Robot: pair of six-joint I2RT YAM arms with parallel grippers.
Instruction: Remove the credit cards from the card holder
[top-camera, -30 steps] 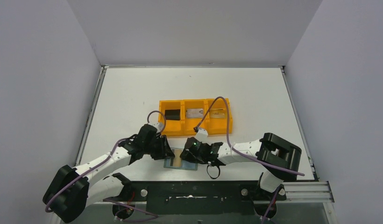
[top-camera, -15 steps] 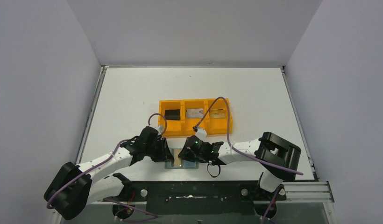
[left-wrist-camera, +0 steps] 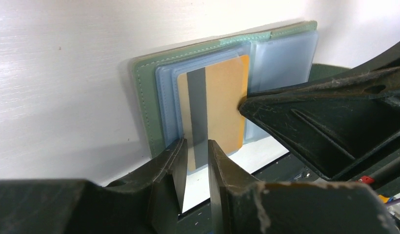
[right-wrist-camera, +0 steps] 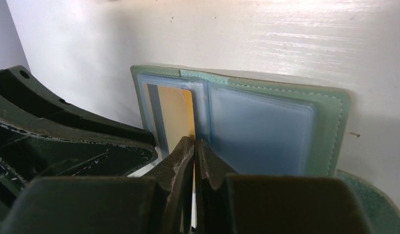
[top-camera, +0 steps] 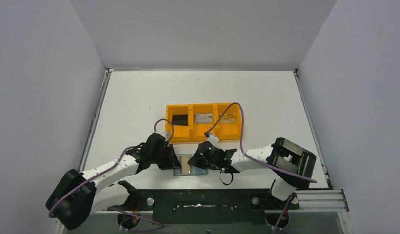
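- The holder (top-camera: 184,166) lies open and flat on the counter (top-camera: 139,97), between the two end effectors and touching both.
- Its green outside faces down; the pale blue pockets face up.
- A striped card (left-wrist-camera: 220,102), orange-tan with a grey band, sits in the pocket on the left end effector's side, just ahead of that end effector's tips.
- The left end effector (left-wrist-camera: 194,146) has its jaws a narrow gap apart. They straddle the near end of the card's grey band, with nothing clamped between them.
- The right end effector (right-wrist-camera: 194,144) is closed. Its tips rest at the card's inner edge, by the holder's fold; I cannot tell whether they pinch anything.
- In the left wrist view, the right end effector's tip touches the card's edge.
- Beyond both end effectors stands an orange tray (top-camera: 188,135), well apart from the holder.
- Its three compartments hold a black card (top-camera: 179,118), a grey card (top-camera: 204,118) and a tan card (top-camera: 229,118), one each.
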